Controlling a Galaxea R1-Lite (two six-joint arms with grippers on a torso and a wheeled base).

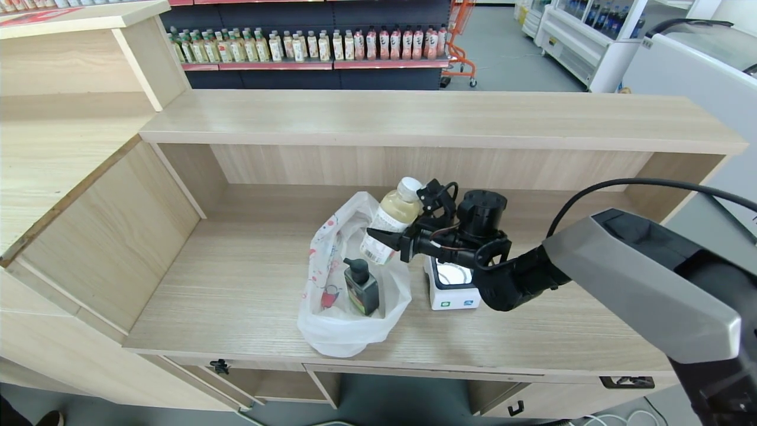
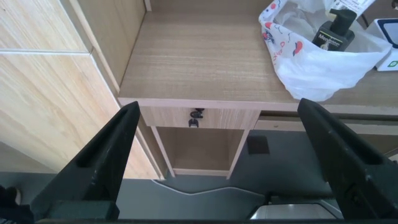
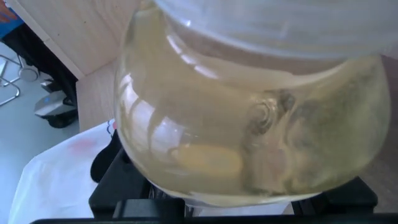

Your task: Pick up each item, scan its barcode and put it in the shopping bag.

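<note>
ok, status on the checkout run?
Left gripper open, raised before counter. Right gripper shut on bottle, tilted over bag. Pump bottle in bag, scanner beside; nothing blocking.

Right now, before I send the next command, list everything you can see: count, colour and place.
shopping bag: one, white with red print, open on the wooden counter.
pump bottle: one, dark, standing inside the bag.
drink bottle: one, beige with white cap, held tilted above the bag.
scanner: one, white, on the counter beside the bag, to the robot's right of it.
shelf drinks: a long row, pale to pink, on the store shelf beyond the counter.
right end effector: one, black, shut on the drink bottle.
left end effector: one, black, open, raised in front of the counter's edge.
</note>
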